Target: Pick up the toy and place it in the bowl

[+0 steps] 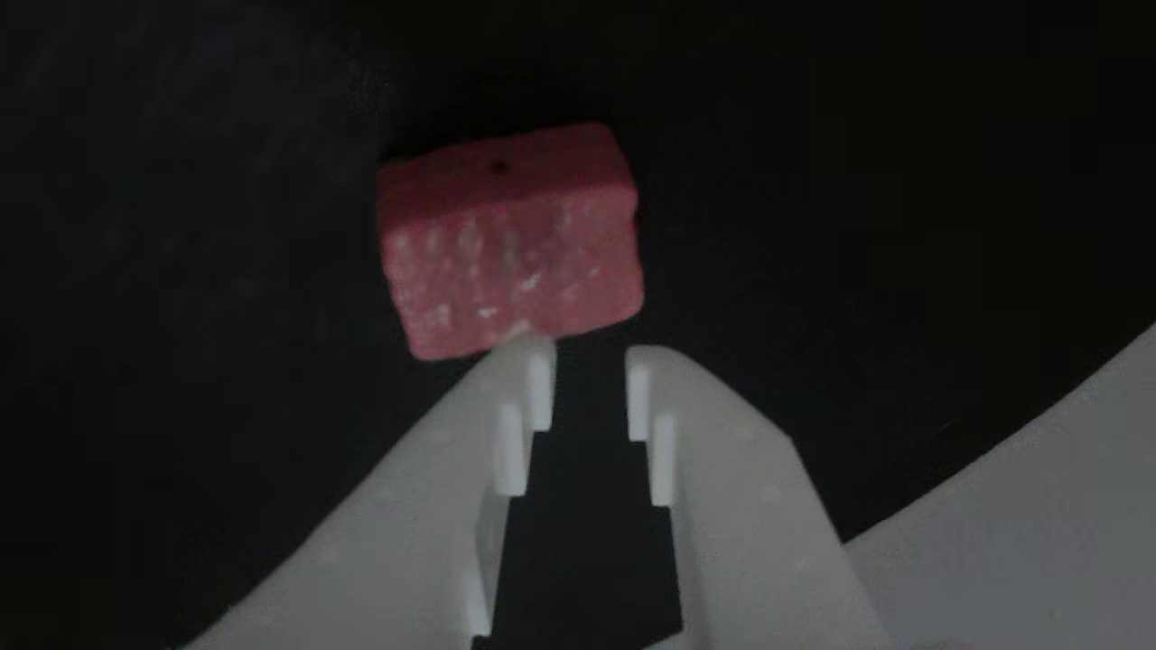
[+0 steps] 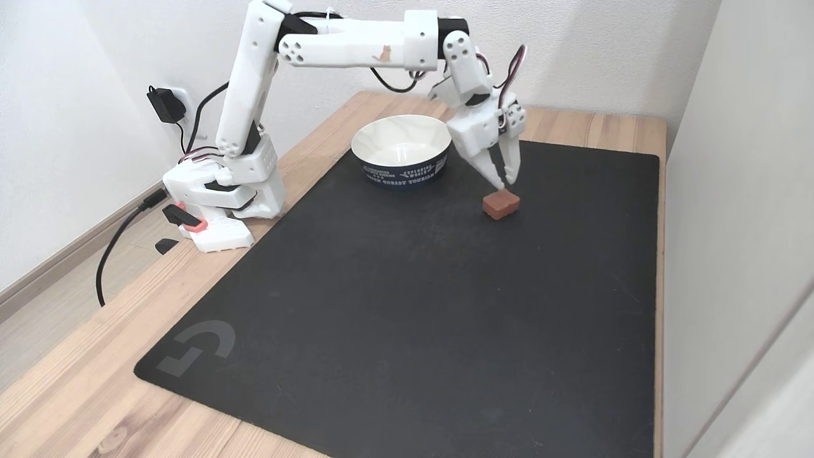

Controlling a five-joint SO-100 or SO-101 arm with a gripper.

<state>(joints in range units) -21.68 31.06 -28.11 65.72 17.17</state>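
1. Arm (image 2: 343, 48): white plastic links, black joint sections.
2. Red, black and white cables (image 2: 516, 63) looped at wrist.
3. Gripper (image 2: 507, 183): white, stepped inner finger edges.
4. Base (image 2: 219, 210): white, orange clamp.

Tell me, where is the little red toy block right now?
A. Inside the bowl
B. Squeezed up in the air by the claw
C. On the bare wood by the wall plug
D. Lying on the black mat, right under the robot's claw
D. The toy lies flat on the black mat, beside the bowl, and the gripper hangs just above it with nothing between its fingers.
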